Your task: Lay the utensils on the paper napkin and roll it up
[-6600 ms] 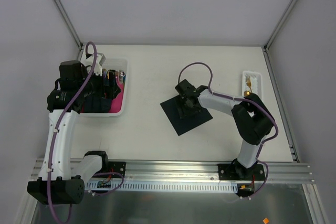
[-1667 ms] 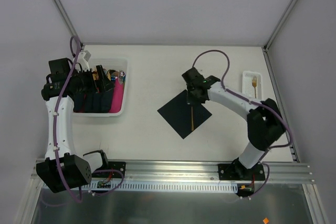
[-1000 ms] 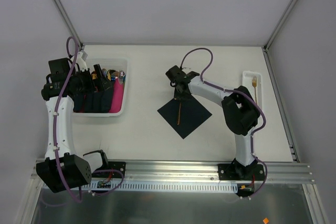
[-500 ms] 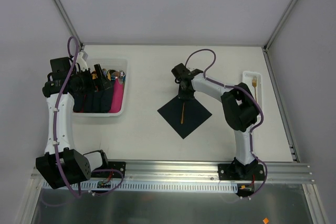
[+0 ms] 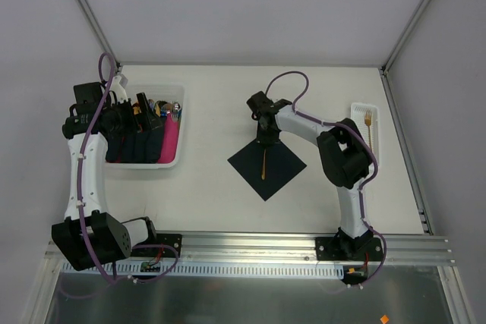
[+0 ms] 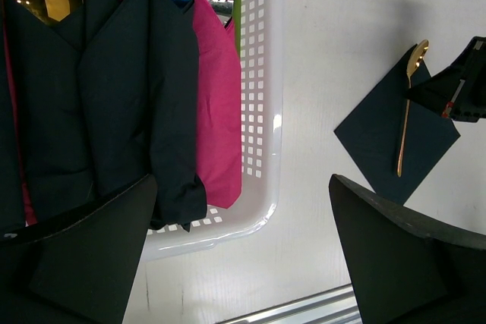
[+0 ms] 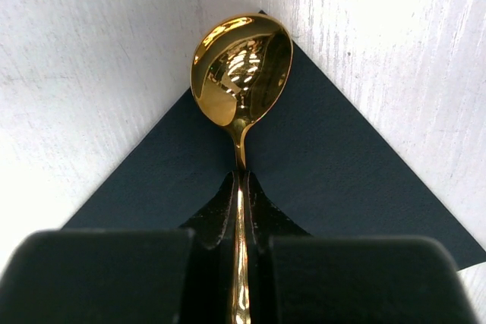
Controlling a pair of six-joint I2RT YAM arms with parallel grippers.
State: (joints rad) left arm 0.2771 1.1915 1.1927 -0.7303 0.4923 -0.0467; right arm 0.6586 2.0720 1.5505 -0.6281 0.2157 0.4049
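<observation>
The paper napkin [image 5: 277, 166] lies as a dark diamond mid-table, also seen in the wrist views [image 7: 349, 165] [image 6: 376, 138]. A gold spoon [image 5: 263, 165] runs along its middle, with its bowl [image 7: 241, 66] at the far corner. My right gripper [image 7: 240, 187] is shut on the spoon's handle just behind the bowl, low over the napkin [image 5: 265, 136]. A gold fork [image 5: 367, 118] rests in a small white tray [image 5: 355, 128] at the right edge. My left gripper [image 6: 243, 263] hangs open over the middle of the white bin, holding nothing.
The white perforated bin [image 5: 180, 130] at the left holds folded dark napkins [image 6: 114, 96], a bright pink napkin [image 6: 216, 111] and several cutlery pieces at its far end. An aluminium rail [image 5: 250, 242] runs along the near table edge.
The right gripper has brought the gold spoon onto the napkin. Over the last second it shifted slightly right, straightening the spoon. The left arm has shifted and lowered a little.
</observation>
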